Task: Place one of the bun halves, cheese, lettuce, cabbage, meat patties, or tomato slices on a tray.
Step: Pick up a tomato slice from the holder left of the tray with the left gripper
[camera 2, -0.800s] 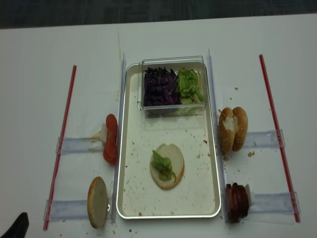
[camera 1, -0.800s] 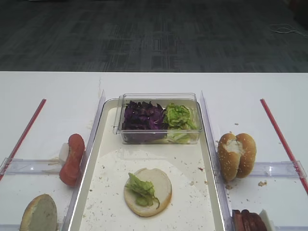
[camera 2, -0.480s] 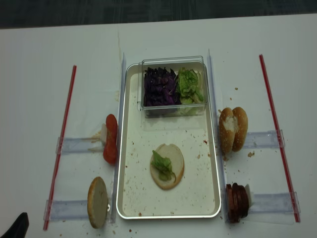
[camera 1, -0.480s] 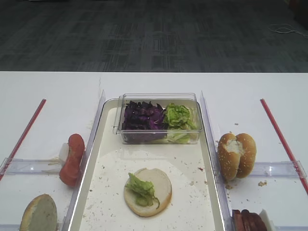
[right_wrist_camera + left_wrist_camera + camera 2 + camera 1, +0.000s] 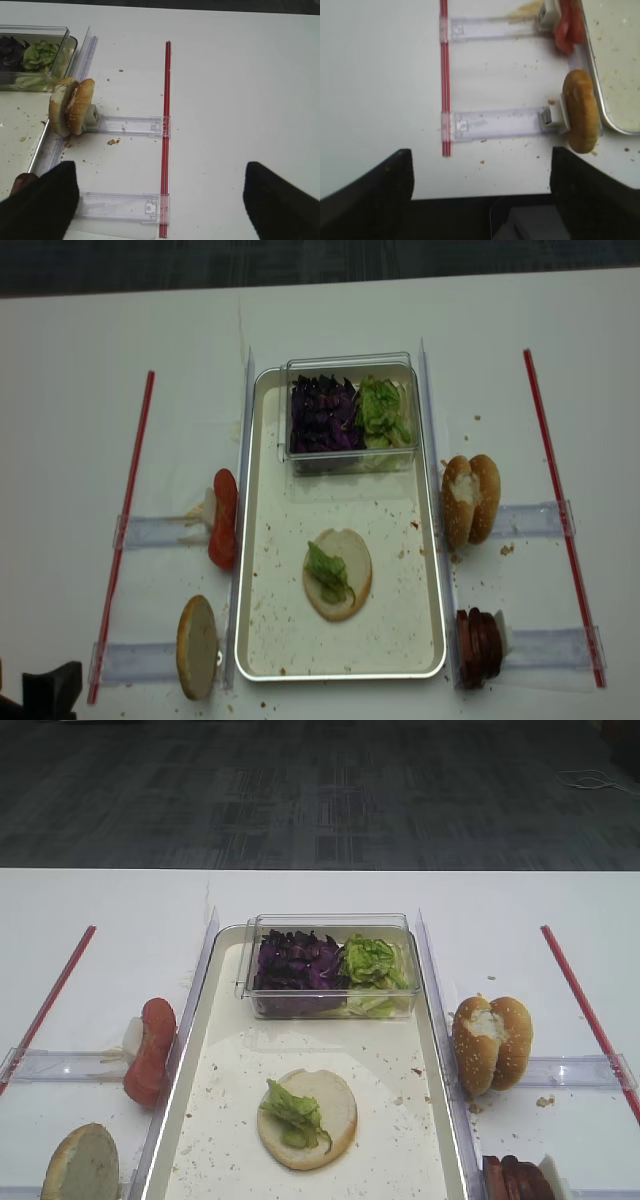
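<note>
The cream tray (image 5: 243,540) holds a bun half (image 5: 338,575) lying flat with a lettuce piece (image 5: 293,1112) on it. A clear box at the tray's far end holds purple cabbage (image 5: 296,963) and more lettuce (image 5: 372,965). Tomato slices (image 5: 223,520) and a bun half on edge (image 5: 580,110) stand left of the tray. Two bun halves (image 5: 72,106) and meat patties (image 5: 478,645) stand to its right. No cheese is in view. My left gripper (image 5: 481,185) is open and empty over the table's near edge, left of the on-edge bun. My right gripper (image 5: 160,200) is open and empty.
Red strips (image 5: 125,530) (image 5: 560,510) run along both sides of the table. Clear plastic holders (image 5: 127,125) (image 5: 495,124) reach from them to the food. Crumbs speckle the tray floor. A black part of the left arm (image 5: 50,687) shows at the near left corner.
The black part of the left arm at the near left corner has shifted a little to the right and further into view. The food has not moved.
</note>
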Controlling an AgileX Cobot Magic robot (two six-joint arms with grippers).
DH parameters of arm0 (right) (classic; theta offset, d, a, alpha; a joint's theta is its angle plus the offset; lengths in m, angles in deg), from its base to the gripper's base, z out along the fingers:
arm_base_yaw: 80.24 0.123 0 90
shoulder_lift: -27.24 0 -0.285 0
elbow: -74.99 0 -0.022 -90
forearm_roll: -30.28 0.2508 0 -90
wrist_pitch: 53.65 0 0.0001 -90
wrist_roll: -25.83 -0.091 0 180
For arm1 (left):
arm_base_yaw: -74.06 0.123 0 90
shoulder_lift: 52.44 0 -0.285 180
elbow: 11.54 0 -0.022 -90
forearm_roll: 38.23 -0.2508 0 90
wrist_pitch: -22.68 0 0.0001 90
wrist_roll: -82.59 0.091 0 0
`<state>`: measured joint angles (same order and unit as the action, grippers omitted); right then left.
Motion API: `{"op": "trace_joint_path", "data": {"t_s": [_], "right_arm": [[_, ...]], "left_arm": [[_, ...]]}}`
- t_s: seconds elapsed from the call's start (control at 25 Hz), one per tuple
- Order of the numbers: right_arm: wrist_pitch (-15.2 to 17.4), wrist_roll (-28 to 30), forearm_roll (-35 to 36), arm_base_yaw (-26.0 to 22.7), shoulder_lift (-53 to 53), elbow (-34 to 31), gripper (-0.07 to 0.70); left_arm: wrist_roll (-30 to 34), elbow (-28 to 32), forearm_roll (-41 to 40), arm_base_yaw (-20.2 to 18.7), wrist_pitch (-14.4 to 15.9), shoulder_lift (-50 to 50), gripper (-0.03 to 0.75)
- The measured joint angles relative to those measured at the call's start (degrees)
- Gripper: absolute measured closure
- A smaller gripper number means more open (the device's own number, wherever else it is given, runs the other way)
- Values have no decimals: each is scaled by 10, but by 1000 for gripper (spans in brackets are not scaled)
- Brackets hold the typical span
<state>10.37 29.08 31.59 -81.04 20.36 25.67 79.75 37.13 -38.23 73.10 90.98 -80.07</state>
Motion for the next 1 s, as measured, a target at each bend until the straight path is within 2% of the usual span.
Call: {"op": "trace_joint_path", "data": {"t_s": [0.36,0.64,0.84,1.0], "right_arm": [[0,0,0,0,0,0,-58],[0,0,0,0,0,0,-58],[0,0,0,0,0,0,-59],[0,0,0,0,0,0,-58]], "left_arm": [[-2,0,0,0,-12,-244,165],[-2,-1,0,0,-20,-302,165],[-11,-9,0,0,-54,-344,165],[-13,-47,0,0,-89,-428,165]]}}
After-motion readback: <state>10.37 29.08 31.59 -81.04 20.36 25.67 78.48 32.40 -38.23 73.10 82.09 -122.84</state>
